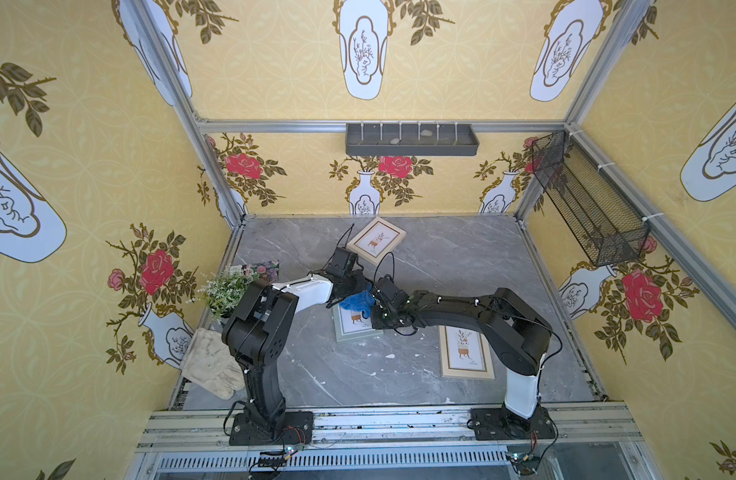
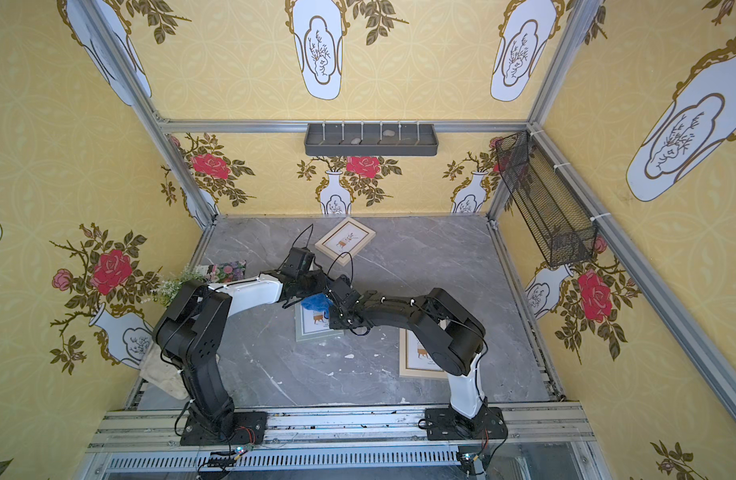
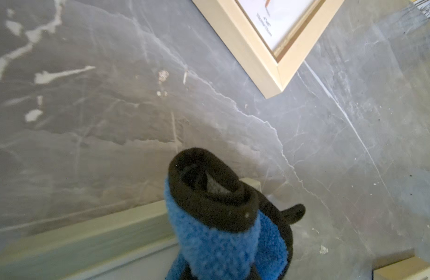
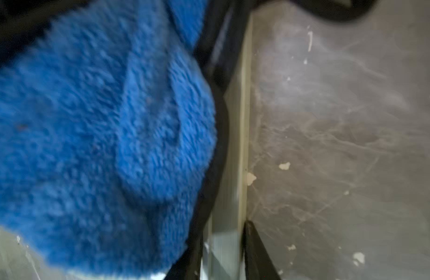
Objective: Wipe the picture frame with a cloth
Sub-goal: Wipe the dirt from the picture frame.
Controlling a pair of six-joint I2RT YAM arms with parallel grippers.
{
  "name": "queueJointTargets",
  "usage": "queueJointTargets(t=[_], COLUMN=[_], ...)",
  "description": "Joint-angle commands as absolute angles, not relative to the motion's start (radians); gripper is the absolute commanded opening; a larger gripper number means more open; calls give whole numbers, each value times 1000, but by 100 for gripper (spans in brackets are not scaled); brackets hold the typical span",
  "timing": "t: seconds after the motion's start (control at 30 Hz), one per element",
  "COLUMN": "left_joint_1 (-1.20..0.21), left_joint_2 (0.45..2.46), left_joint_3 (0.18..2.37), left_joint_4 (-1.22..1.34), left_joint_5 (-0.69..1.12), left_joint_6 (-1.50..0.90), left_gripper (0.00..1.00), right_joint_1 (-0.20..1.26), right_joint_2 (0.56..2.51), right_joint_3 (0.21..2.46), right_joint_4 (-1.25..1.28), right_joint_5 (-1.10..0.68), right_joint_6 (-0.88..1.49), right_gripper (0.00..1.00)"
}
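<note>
Clamping cloth [image 1: 355, 302], left end effector [image 1: 346, 293] faces right end effector [image 1: 374, 318] gripping picture frame [image 1: 351, 331].

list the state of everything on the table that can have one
cloth, bunched, gripped by left hand, over the middle frame
left hand, shut on cloth
right hand, shut on middle frame's edge
middle frame, flat, face up, partly covered by cloth
far frame, flat, face up, free
near frame, flat, face up, free
glove, lying limp, untouched
plant, upright
</note>
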State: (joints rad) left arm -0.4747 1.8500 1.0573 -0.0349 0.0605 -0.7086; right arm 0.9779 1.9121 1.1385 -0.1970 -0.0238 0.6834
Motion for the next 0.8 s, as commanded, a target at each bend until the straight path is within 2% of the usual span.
queueJointTargets(t=[0.0, 0.13, 0.37, 0.47, 0.63, 0.77], left_joint_1=[-397, -349, -485, -491, -474, -475], left_joint_2=[1819, 1762, 1863, 1893, 1835, 1785], left_joint_3=[1000, 947, 1084, 1112, 1080, 1056], left_joint_4=[-54, -53, -67, -79, -102, -117], left_joint_5=[30, -4, 30, 29, 5, 16], left_joint_6=[-707, -694, -725, -738, -701, -658], left_gripper=[0, 0, 0, 0, 0, 24], right_joint_1=[976, 973, 976, 976, 975, 973], right_joint_2=[1911, 1911, 1937, 1931, 1922, 1932], right_joint_3=[1119, 1117, 1147, 1145, 1124, 1133], right_joint_4=[-239, -242, -245, -247, -240, -239], right_joint_5=[-31, -25, -33, -28, -24, -26], right_joint_6=[697, 693, 693, 697, 704, 701], right_gripper=[18, 17, 16, 16, 16, 16])
